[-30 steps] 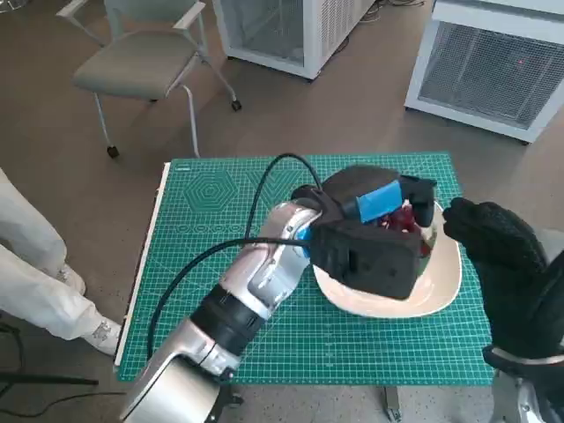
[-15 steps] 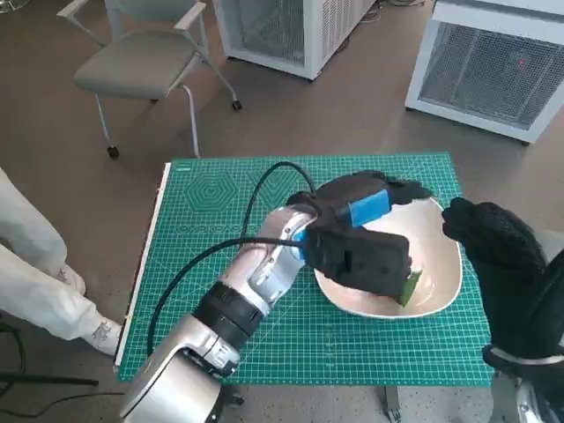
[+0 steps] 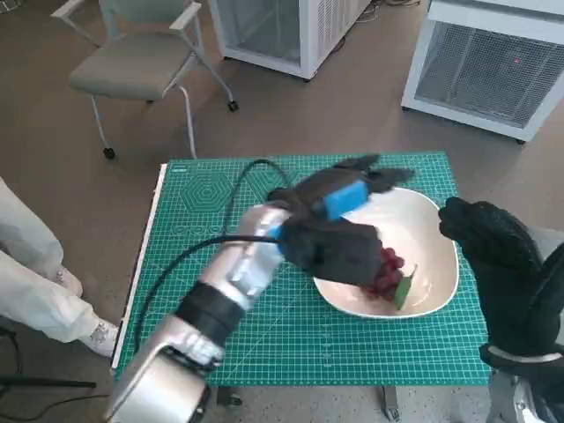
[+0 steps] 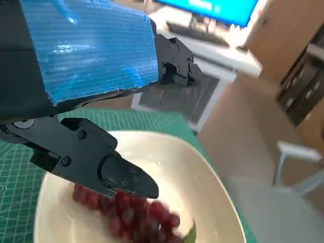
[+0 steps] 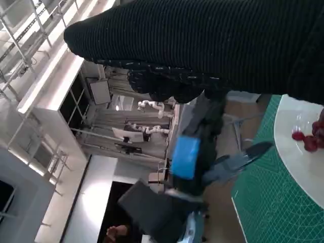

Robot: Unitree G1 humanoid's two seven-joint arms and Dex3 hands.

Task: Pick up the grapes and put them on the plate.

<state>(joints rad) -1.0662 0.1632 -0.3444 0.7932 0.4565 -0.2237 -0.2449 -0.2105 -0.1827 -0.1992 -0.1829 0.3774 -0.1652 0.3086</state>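
Observation:
A bunch of dark red grapes (image 3: 385, 271) with a green leaf lies in the white plate (image 3: 438, 240) near its front rim. My left hand (image 3: 345, 199) hovers over the plate's left side with its black fingers (image 4: 104, 163) spread, holding nothing. The left wrist view shows the grapes (image 4: 132, 214) below those fingers, apart from them, inside the plate (image 4: 215, 178). My gloved right hand (image 3: 490, 240) hangs just off the plate's right rim, fingers curled in, with nothing in it. In the right wrist view the left hand (image 5: 184, 157) shows beside the plate (image 5: 296, 162).
The plate stands on a green cutting mat (image 3: 238, 220) covering the small table. A grey chair (image 3: 132, 66) and white cabinets (image 3: 493, 70) stand behind it. A person's pale-trousered leg (image 3: 31, 291) is at the left.
The left hand has let go of the grapes and drawn up and back to the left. The grapes, hidden under it before, now lie uncovered in the plate. The right hand has stayed put.

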